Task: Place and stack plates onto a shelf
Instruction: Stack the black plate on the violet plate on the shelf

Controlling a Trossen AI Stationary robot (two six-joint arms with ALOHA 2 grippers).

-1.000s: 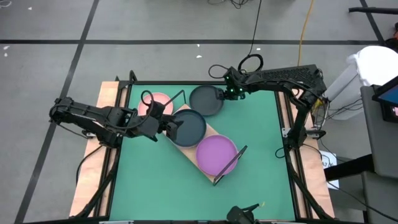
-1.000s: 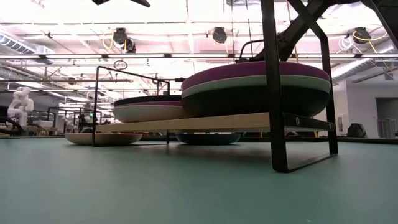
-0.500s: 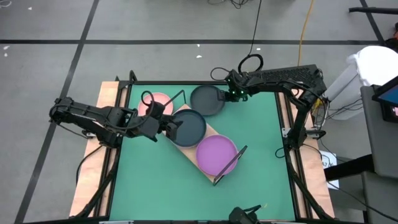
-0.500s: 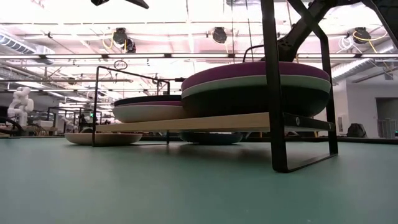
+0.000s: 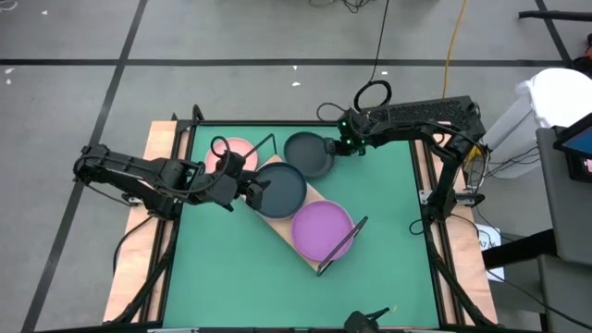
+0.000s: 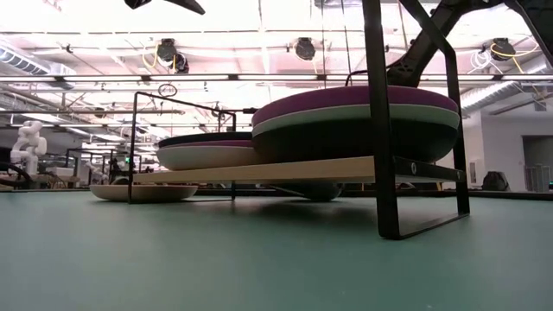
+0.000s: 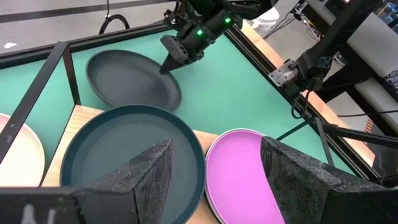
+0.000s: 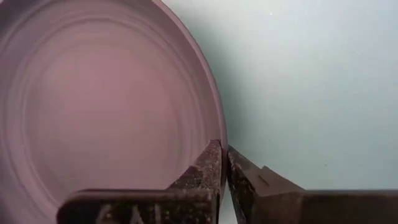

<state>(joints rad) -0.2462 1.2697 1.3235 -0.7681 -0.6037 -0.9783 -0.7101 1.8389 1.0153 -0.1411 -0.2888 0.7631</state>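
The right gripper [image 5: 339, 148], upper centre of the high view, pinches the right rim of the dark grey plate [image 5: 307, 151]. The shelf [image 5: 277, 217] lies just below the centre. The left gripper [image 5: 260, 191] waits spread over the shelf's dark plate [image 5: 279, 188].
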